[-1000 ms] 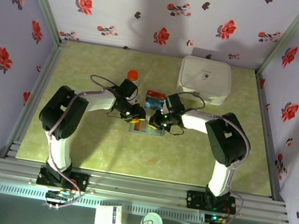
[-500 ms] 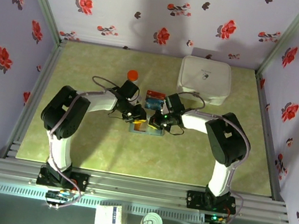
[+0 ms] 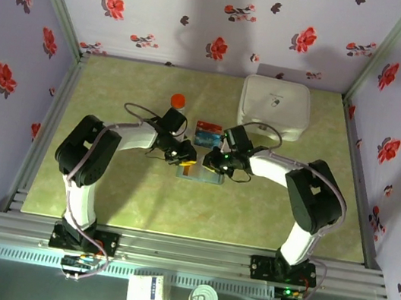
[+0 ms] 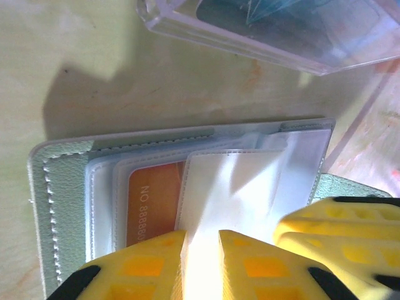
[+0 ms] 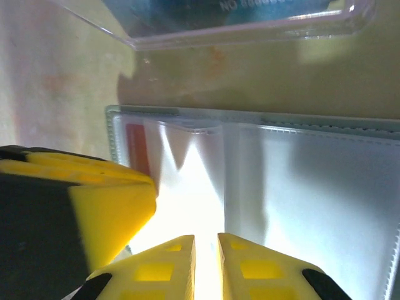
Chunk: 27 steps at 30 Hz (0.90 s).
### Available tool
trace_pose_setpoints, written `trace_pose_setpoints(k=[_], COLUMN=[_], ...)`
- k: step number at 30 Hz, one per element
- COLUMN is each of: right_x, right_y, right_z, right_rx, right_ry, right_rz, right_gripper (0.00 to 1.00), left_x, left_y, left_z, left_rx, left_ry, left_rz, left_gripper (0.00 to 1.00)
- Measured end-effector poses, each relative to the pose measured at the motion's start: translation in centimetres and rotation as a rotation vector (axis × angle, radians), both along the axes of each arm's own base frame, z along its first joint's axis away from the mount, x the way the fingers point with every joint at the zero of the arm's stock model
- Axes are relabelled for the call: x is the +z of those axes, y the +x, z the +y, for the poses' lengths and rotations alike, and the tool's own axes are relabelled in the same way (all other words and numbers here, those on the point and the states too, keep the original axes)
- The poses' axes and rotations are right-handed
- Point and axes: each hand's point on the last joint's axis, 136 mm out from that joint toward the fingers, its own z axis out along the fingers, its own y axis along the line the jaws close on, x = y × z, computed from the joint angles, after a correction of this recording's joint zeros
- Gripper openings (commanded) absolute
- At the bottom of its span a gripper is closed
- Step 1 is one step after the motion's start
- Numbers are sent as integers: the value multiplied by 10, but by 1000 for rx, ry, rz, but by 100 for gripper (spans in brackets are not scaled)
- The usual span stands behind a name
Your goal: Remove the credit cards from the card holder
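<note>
Reaching in from the near edge of the table (image 3: pixel 138 201), both arms meet at the card holder (image 3: pixel 203 178), which lies open and flat at the middle. The left pincer (image 3: pixel 185 161) has narrowed over the last second. Its yellow fingers (image 4: pixel 147 262) now nip a clear pocket (image 4: pixel 237 187). An orange card (image 4: pixel 153 206) sits tucked in a sleeve just beside that grip, so at least one card is not yet out.

The right pincer (image 3: pixel 217 167) was clamped a moment ago and has begun to ease, while its arm has swung outward to the right. Its fingers stand a slit apart over the pockets. Whether they grip the plastic cannot be told. The hold seems to be passing to the left side.

Just beyond the holder lies a clear plastic box of cards (image 3: pixel 205 129), blue and red. Farther back stand an orange-capped bottle (image 3: pixel 178 101) and a white case (image 3: pixel 275 107).
</note>
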Motion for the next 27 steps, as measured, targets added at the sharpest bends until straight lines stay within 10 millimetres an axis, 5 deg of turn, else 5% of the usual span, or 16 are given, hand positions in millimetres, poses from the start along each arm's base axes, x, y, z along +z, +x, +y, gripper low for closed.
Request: trace_pose_setpoints(k=[11,18,27], right_x=[6,-12,-21], right_y=[-6,-14,-17], right_z=[0,17,11], right_rx=[11,49,43], right_ry=[17,69,-1], right_rz=[23,90,109], right_gripper=[12,11,10], left_x=[2,2,2], left_y=[-1,-2,-2], left_z=[-3,-4,-4], left_rx=[-6,-9,-9], left_ry=[-11,-14,-16], left_rz=[5,6,4], left_gripper=[20,20,20])
